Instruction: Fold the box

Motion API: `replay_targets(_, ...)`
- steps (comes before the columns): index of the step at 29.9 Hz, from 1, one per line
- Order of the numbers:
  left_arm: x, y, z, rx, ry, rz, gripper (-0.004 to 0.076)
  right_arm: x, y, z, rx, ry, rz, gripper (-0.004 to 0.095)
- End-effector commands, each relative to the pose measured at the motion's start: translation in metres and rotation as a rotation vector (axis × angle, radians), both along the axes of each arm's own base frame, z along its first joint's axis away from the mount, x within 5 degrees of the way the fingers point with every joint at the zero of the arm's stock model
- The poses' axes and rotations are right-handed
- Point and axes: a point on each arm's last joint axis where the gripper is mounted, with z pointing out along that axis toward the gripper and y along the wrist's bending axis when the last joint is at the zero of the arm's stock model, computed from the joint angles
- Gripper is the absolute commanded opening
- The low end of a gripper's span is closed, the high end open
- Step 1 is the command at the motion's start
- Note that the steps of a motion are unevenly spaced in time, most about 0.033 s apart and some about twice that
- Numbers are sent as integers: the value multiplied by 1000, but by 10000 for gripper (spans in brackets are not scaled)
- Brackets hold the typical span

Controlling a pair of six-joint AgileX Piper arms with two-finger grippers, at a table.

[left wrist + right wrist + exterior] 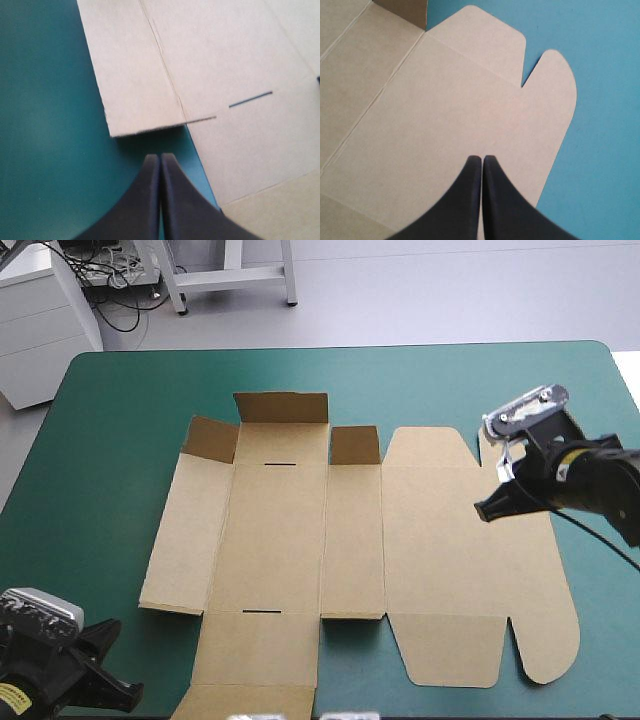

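Closest to the lens, the left gripper [160, 156] has its two black fingers pressed together on nothing. It hovers over the teal-green tabletop [50, 125], just beside the near left corner of the brown cardboard box [280, 540], a cut sheet lying open across the middle of the tabletop. The right gripper [482, 157] is likewise pinched together and empty, above the sheet's wide right-hand panel and near its rounded tab [555, 75]. I judge the fold barely begun: only the three short flaps [281, 407] along the far edge stand tilted up, and no wall is raised or tucked. From the high view the sheet's near flap runs off the picture, and I cannot tell whether the right gripper's tips touch the board.
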Motion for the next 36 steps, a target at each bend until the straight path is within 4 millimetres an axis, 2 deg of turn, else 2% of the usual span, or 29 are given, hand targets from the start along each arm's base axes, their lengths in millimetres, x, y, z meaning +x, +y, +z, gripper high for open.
replay_targets(1, -1, -4, 25, -49, -6, -15, -32, -22, -10, -3, 41, -90, -31, -12)
replay_targets(5, 15, -5, 37, -47, 26, -16, -32, -44, -17, -19, 68, -93, -54, -19)
replay_targets(10, 54, -8, 42, -42, 64, -25, -32, -67, -25, -39, 99, -83, -85, -20)
replay_targets(16, 100, -20, 40, -110, 77, -110, -32, -91, -33, -54, 125, -96, -104, -20)
replay_targets(22, 134, -34, 38, -201, 142, -214, -32, -112, -40, -67, 149, -110, -115, -21)
replay_targets(33, 161, -36, 59, -181, 201, -238, -32, -133, -47, -74, 155, -86, -127, -22)
replay_targets(36, 168, -37, 65, -191, 246, -241, 19, -136, -48, -79, 153, -69, -127, -22)
